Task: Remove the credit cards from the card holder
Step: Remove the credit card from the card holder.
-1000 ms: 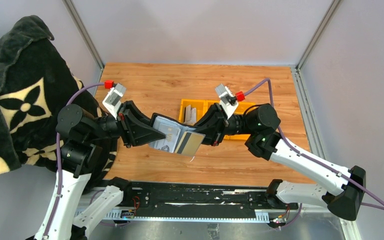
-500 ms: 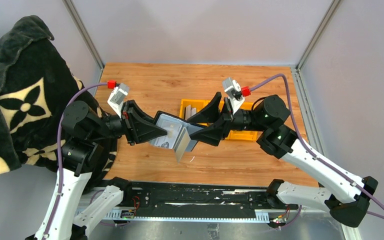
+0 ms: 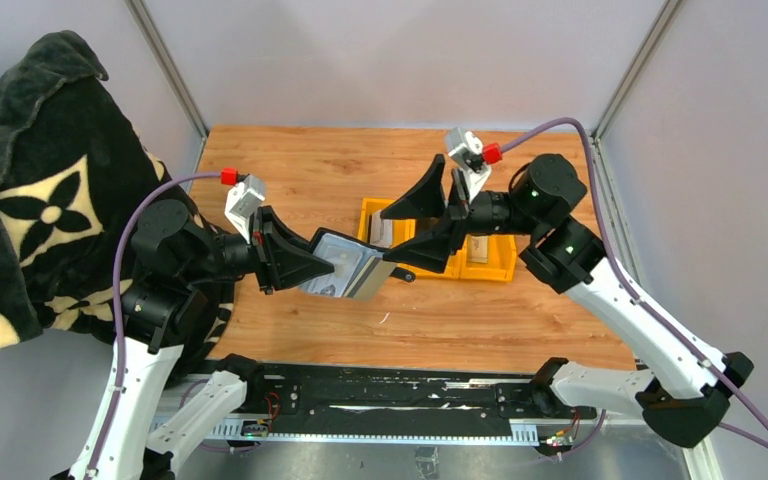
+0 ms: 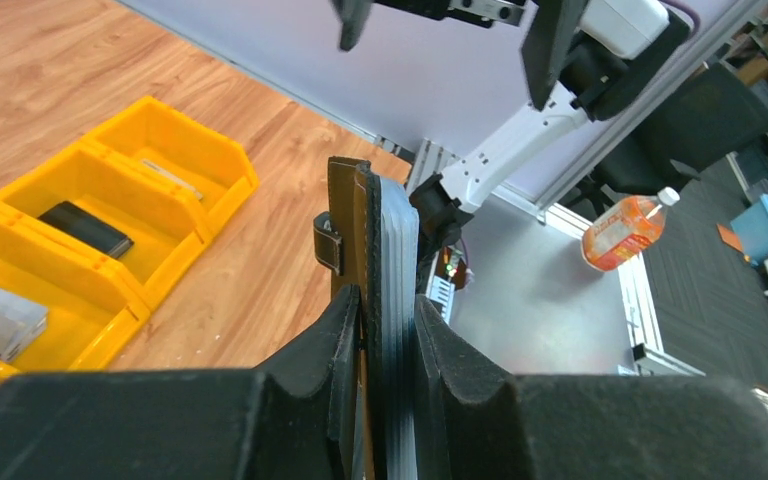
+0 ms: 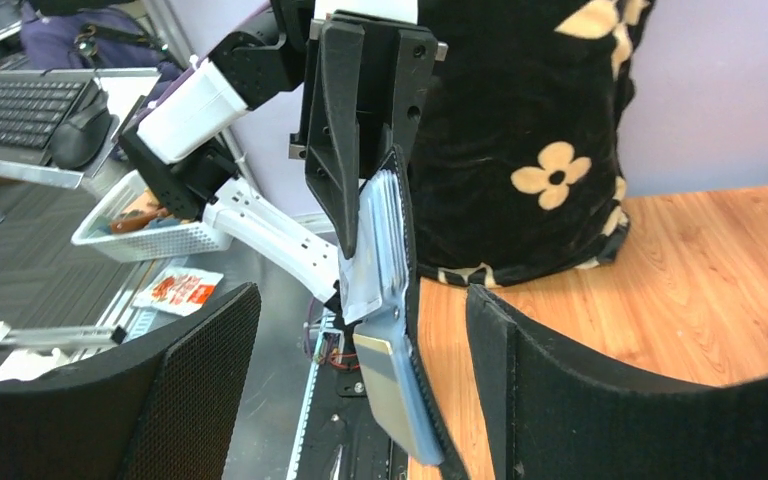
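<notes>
- Top external view: the left gripper (image 3: 312,265) is clamped on the card holder (image 3: 338,262) and holds it in the air above the wooden table (image 3: 310,170), toward the near edge.
- The holder points at the right gripper (image 3: 388,240). That gripper's jaws are spread wide, with one finger above and one below the holder's far end, and neither visibly pinches it.
- A greyish card (image 3: 368,279) juts out of that far end.
- Left wrist view: the holder stands edge-on between the two fingers (image 4: 310,370), which press it from both sides. Its strap tab (image 4: 328,240) sits on the left face, and the credit cards (image 4: 397,250) show as a tight grey stack along the right face.
- Right wrist view: the holder hangs in the gap between the open fingers (image 5: 195,390), apart from both as far as can be seen. The greyish card shows tan to silver at the holder's lower end.
- A yellow bin (image 3: 500,272) sits on the table behind the grippers, and one compartment holds a black block (image 4: 85,228).
- A black blanket (image 3: 30,180) with cream flowers hangs at the left.
</notes>
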Controlling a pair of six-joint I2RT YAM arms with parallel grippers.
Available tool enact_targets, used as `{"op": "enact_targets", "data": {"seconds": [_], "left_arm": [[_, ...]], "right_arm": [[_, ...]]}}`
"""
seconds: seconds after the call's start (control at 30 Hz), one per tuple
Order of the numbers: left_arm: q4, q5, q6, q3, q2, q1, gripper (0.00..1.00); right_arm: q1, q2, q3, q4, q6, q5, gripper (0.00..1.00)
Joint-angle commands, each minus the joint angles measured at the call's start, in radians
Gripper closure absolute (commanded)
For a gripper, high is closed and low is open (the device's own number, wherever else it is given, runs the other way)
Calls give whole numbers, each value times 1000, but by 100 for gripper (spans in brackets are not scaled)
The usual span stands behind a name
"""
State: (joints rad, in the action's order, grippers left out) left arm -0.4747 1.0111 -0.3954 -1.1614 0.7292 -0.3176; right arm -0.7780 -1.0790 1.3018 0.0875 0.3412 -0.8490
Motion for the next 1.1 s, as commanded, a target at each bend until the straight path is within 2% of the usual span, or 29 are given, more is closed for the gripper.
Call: {"op": "enact_targets", "data": {"seconds": [0.0,0.23,0.3,0.43,0.5,0.57,0.6,0.63,0.73,0.8,0.87,0.97,1.07], "left_arm": [[36,74,-26,-21,-8,2,100],[77,88,-66,4,-13,2,100],[93,83,-79,14,-14,2,100],[143,69,-122,40,-18,2,100],[153,61,-136,56,-22,2,98],[166,54,-149,81,-27,2,88],[168,54,-157,90,-31,2,86],[176,51,-166,100,-34,2,84],[205,43,-206,133,-45,2,52],[236,53,-261,162,-48,2,42],[279,70,-315,202,-50,2,38],[307,87,-355,228,-51,2,38],[331,93,-378,238,-53,2,48]], "right_arm": [[9,-75,54,-29,-36,-173,21],[-72,-163,57,134,42,-252,21],[-93,-179,49,194,73,-251,26],[-104,-214,25,326,195,-241,48],[-105,-229,25,347,223,-234,68],[-106,-237,38,311,214,-218,93],[-106,-237,47,280,199,-211,100],[-106,-239,55,245,185,-203,100],[-106,-243,83,160,150,-191,100],[-106,-248,103,127,138,-191,100],[-106,-253,123,98,127,-191,100],[-109,-259,134,72,111,-189,100],[-112,-263,138,61,95,-181,100]]}}
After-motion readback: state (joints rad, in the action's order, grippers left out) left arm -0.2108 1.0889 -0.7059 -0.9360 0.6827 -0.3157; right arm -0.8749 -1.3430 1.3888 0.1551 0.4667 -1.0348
